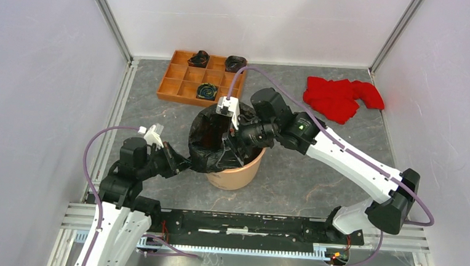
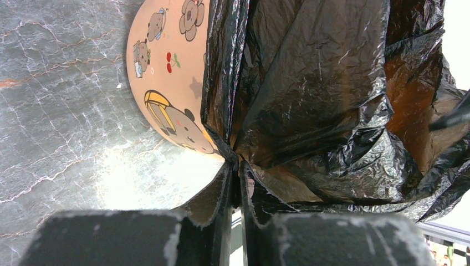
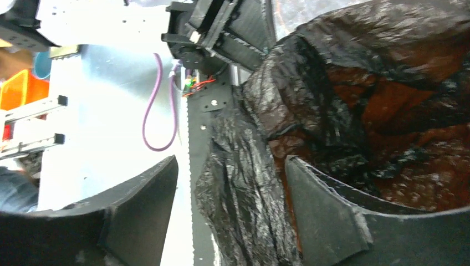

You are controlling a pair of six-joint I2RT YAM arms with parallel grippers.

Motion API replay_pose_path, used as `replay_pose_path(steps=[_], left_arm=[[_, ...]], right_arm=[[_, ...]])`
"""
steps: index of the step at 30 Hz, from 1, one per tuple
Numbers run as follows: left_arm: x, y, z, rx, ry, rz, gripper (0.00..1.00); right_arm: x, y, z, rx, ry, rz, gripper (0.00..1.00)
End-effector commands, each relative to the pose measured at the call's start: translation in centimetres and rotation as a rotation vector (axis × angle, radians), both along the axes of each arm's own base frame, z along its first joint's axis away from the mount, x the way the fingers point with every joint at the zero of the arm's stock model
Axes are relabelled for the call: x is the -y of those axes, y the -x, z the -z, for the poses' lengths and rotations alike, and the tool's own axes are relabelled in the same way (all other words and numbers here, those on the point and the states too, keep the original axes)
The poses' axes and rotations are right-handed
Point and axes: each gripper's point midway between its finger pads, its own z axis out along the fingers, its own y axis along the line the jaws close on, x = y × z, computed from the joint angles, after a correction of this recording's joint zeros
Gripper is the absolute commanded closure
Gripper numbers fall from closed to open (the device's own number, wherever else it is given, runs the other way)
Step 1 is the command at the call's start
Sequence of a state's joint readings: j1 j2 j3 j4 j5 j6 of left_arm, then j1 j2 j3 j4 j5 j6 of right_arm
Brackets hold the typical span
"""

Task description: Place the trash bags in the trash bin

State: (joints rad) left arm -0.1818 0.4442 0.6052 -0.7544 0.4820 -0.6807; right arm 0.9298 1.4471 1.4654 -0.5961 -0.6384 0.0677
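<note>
Your left end effector (image 2: 239, 166) is pinched together on a gathered edge of the trash bag (image 2: 316, 100), just outside the wall of the trash bin (image 2: 166, 72). I judge that it is anchoring that side of the film so the mouth stays stretched open.

In the top view, the bag sits at mid-frame on the worktop, draped over the bin's left and upper rim. The lower right part of the rim is bare.

Your right end effector (image 3: 231, 166) has its fingers apart. One finger is inside the bag's mouth at the lower right of its wrist view, and the other is outside at the lower left. A loose fold hangs between them, ungripped. That straddle looks meant for spreading the film or pushing it down into the bin.

So the bag is clamped at your left tool, lies between the fingers of your right, and is only partly seated in the bin.
</note>
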Motion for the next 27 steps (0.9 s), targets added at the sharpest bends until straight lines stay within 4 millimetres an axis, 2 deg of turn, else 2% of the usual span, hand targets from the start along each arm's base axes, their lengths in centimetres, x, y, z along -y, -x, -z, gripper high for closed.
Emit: replay_pose_path(steps=[1, 8, 12, 16, 21, 22, 25, 27], left_arm=[[0.2, -0.1, -1.1, 0.06, -0.008, 0.034, 0.84], [0.0, -0.2, -1.6, 0.065, -0.002, 0.013, 0.83], [0.0, -0.2, -1.7, 0.062, 0.002, 0.005, 0.83], [0.0, -0.2, -1.9, 0.063, 0.01, 0.0, 0.83], [0.0, -0.3, -2.5, 0.073, 0.016, -0.007, 0.83], [0.0, -0.3, -2.5, 0.073, 0.016, -0.008, 0.83], [0.0, -0.3, -2.7, 0.069, 0.022, -0.014, 0.83], [0.0, -0.4, -3.0, 0.065, 0.034, -0.025, 0.84]], right_arm=[[-0.4, 2.9, -2.4, -0.082, -0.106, -0.084, 0.29], [0.8, 4.7, -3.5, -0.091, -0.164, -0.092, 0.56], [1.5, 5.2, -3.2, -0.091, -0.188, -0.076, 0.62], [2.0, 5.5, -1.1, -0.094, -0.152, -0.056, 0.71], [2.4, 4.7, 2.0, -0.024, -0.081, 0.039, 0.79], [2.5, 4.5, 2.5, -0.007, -0.068, 0.055, 0.82], [2.7, 4.5, 3.7, 0.054, -0.034, 0.084, 0.98], [2.7, 5.0, 3.8, 0.089, -0.061, 0.08, 1.0]])
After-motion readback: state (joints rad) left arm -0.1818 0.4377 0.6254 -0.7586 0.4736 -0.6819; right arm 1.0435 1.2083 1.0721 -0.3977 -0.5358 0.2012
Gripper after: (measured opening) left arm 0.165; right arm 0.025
